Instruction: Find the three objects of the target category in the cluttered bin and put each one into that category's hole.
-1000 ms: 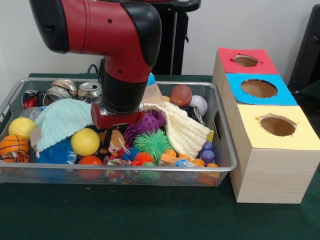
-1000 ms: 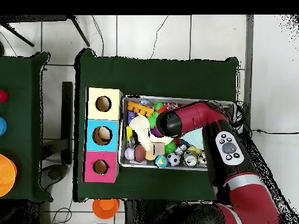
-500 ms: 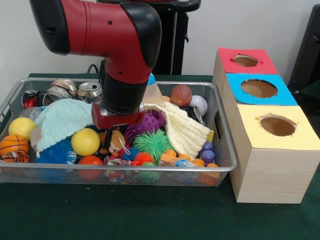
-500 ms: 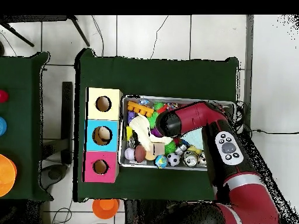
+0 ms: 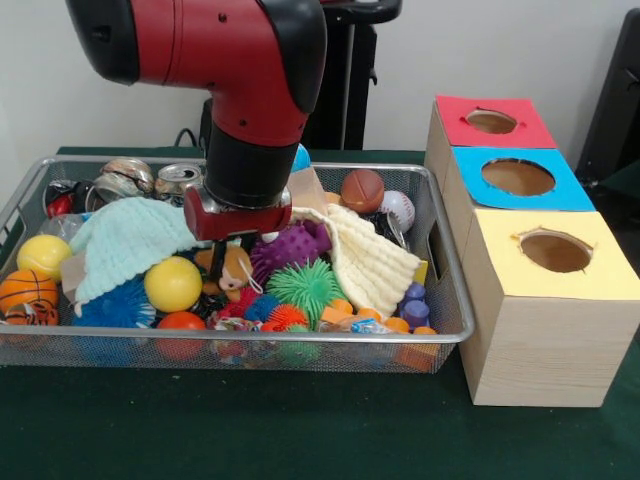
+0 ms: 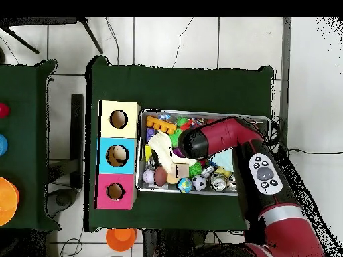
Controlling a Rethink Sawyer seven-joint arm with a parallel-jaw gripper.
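The red arm has risen slightly since a second ago, its jaws (image 5: 226, 262) pinching a small brown doll (image 5: 234, 268) lifted just above the toys in the wire bin (image 5: 445, 330) beside three coloured-hole boxes (image 5: 540, 300).

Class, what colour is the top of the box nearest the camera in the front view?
Yellow; the box top shows best in the front view.
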